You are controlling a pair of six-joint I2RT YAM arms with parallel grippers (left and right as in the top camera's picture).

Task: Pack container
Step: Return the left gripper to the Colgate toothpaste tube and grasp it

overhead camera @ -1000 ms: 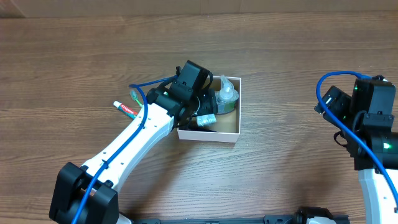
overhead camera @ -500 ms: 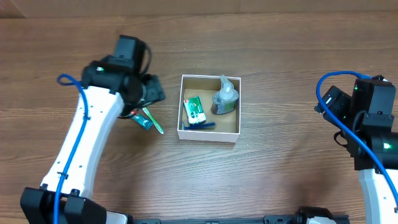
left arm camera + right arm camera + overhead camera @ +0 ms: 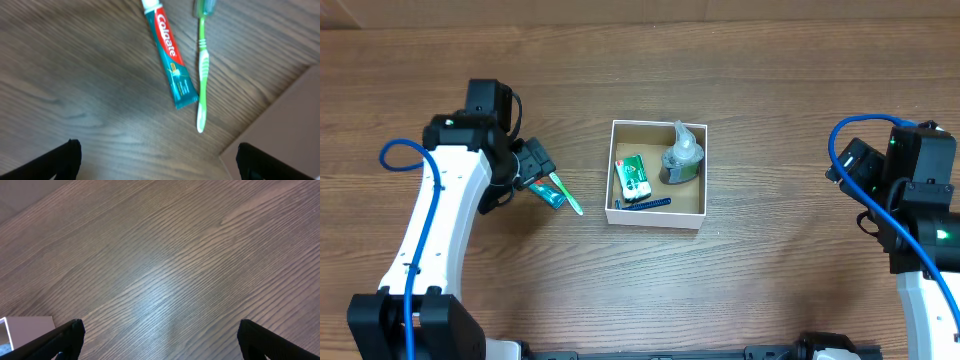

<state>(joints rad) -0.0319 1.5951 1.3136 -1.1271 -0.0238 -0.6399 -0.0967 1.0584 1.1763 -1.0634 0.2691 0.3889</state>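
Tabletop (image 3: 770,100): container (image 3: 656,222) apart from left pincer (image 3: 533,175)

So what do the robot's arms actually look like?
Both are slim white tubes joined by chunky black joint housings. A bright blue cable loops outside the left arm and the right arm. Small green lights glow on the right arm's housings. The left gripper and right gripper each end in two black fingers.

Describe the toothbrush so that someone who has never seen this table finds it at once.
Start at the white cardboard box in the middle of the wooden table. On the bare wood just left of it lie two long things side by side. The toothbrush is the thin light-green one nearer the box; its neighbour is a flat red-and-teal toothpaste tube.
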